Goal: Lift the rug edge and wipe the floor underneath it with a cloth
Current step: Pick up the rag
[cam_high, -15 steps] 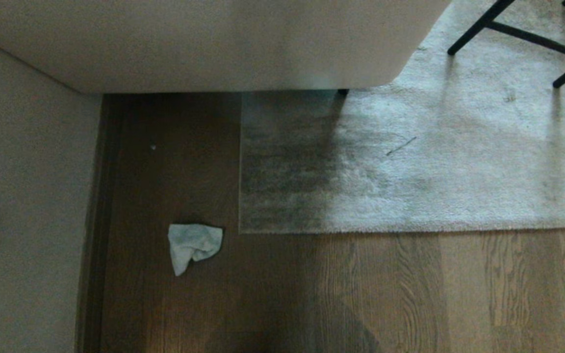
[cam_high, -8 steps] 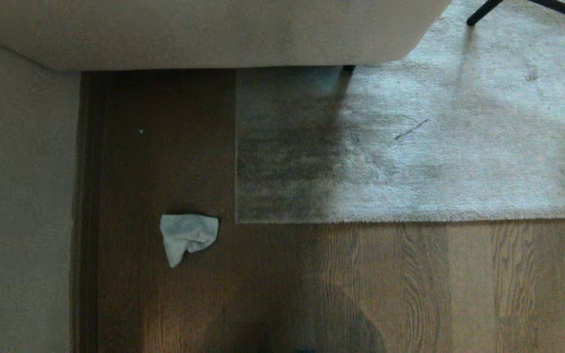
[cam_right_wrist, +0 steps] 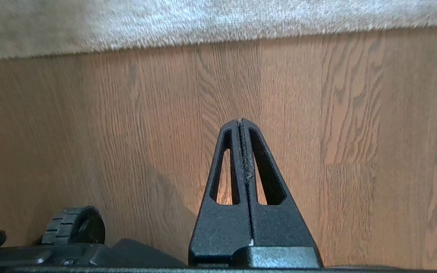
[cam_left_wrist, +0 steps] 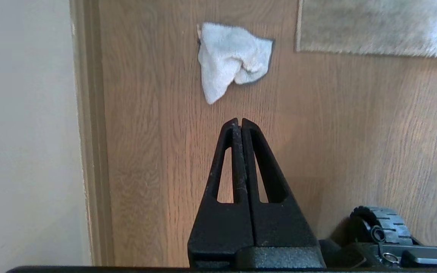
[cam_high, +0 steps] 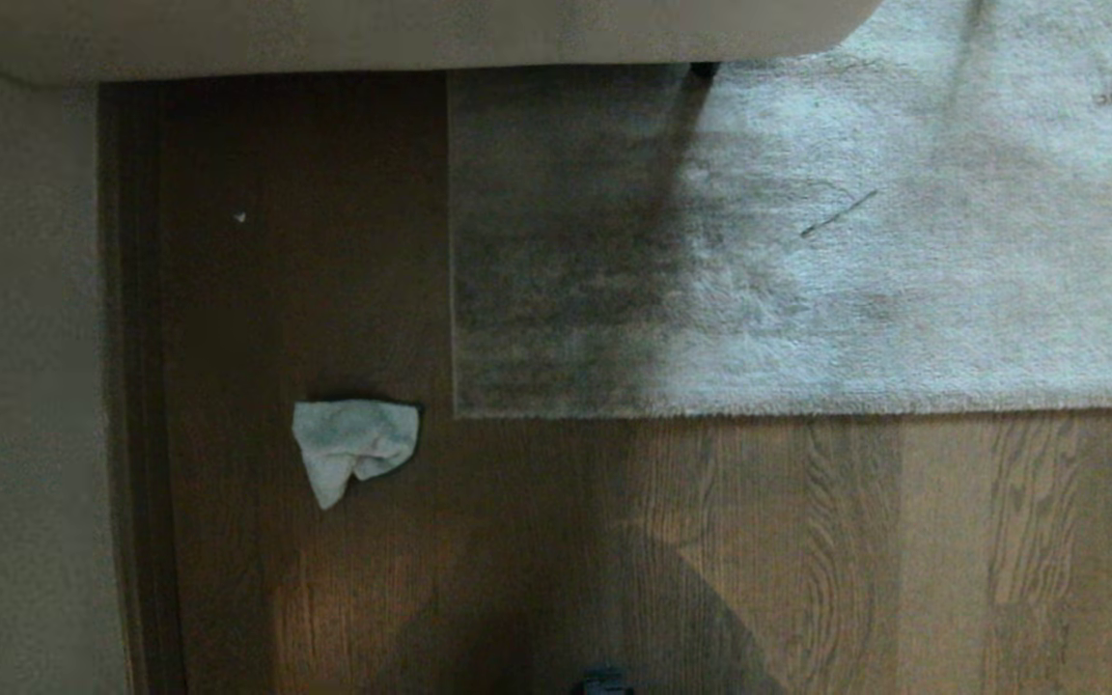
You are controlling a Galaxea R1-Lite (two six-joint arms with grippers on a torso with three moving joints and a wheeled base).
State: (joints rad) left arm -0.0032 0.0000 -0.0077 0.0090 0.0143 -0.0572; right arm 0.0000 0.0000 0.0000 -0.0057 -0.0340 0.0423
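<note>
Cloth [cam_high: 354, 449]: 1, lying beside 1 rug edge [cam_high: 672, 410] on floor [cam_high: 807, 560].

The head view is dim and soft, with a dark shadow over the left part of the rug [cam_high: 710, 241] and the floor [cam_high: 479, 541] near it. Both wrist views are brighter; far rug pile is blurred, glaring at the right.

brown wood-grain floor [cam_high: 807, 541], pale grey-white cloth [cam_high: 353, 444] lower left, grey-beige rug edge [cam_high: 710, 401] with a darker shaded patch, cream wall [cam_high: 15, 386] far left
</note>
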